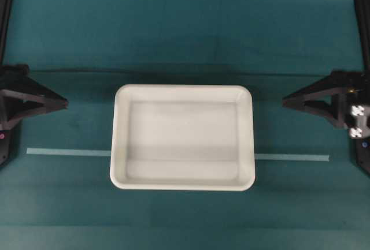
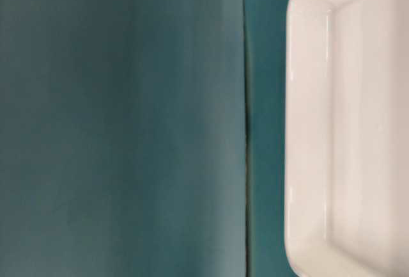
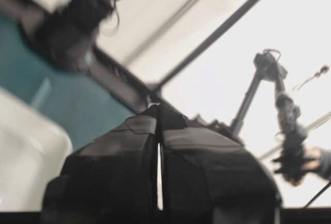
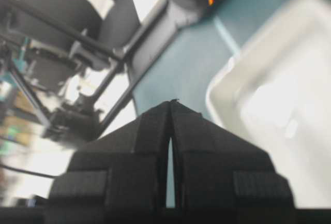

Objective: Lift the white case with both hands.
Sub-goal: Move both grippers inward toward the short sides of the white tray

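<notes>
Resting flat at centre frame on a matte teal cloth (image 1: 185, 42), the white case (image 1: 182, 137) is a shallow, glossy plastic tray with rounded corners, rolled rim and sloped inner walls. A thin pale tape strip (image 1: 69, 152) runs beneath it. Well apart at mid-left and mid-right, the left gripper (image 1: 65, 103) and right gripper (image 1: 285, 101) show black wedge fingers pressed together, holding nothing.

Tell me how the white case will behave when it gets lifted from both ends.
The white case looks like one moulded shallow tray with a rolled rim, so probably fairly stiff. It appears empty, so likely light. Its glossy walls may be slippery, and it is wide, so uneven lifting could tilt it.
</notes>
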`<state>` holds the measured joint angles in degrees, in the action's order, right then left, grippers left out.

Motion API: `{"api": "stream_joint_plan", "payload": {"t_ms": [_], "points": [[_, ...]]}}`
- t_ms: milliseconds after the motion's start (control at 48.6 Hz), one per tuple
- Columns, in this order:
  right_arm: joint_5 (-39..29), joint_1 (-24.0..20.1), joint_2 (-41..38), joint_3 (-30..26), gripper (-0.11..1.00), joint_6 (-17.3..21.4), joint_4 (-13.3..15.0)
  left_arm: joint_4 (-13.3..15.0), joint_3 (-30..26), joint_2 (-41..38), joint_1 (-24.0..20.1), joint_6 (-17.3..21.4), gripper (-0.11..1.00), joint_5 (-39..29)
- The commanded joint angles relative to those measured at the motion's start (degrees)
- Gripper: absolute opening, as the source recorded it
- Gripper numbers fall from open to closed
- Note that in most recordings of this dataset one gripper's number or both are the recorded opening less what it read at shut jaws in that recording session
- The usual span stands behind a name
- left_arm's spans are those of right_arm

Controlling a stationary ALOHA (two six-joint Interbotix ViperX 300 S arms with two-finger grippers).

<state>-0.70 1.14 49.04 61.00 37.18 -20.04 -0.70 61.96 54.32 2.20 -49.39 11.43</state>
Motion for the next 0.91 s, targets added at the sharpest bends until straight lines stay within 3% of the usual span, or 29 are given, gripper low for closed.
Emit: {"api": "stream_joint_plan", "payload": {"t_ms": [0,62,165,391,597,700,885], "points": [[-1.6,0.1,-3.1,-1.0,0.00,5.5,-0.4,-0.2,-1.5,-2.6,0.1,-6.5,-0.03,-1.1],[-2.7,0.1,-4.2,-0.9,0.00,10.5,-0.4,-0.2,-1.4,-3.7,0.1,-10.9,-0.03,-2.3],[-3.7,0.1,-5.6,0.8,0.00,15.5,-0.4,-0.1,-1.1,-5.4,-0.3,-16.8,-0.03,-4.4],[-1.3,-0.6,-7.8,6.0,0.00,27.4,-0.4,-0.1,2.1,-8.7,-0.2,-26.5,-0.03,-6.7],[3.6,-0.9,-7.9,9.1,0.03,28.6,0.0,-0.9,6.9,-11.1,-0.1,-28.0,-0.03,-6.9],[4.3,-0.7,-7.8,9.7,0.18,28.6,0.4,-1.0,9.0,-11.6,-0.2,-27.9,-0.03,-6.2],[2.6,-0.7,-8.6,9.7,0.67,27.7,0.6,-1.0,9.5,-11.5,-0.4,-26.0,0.04,-5.1]]}}
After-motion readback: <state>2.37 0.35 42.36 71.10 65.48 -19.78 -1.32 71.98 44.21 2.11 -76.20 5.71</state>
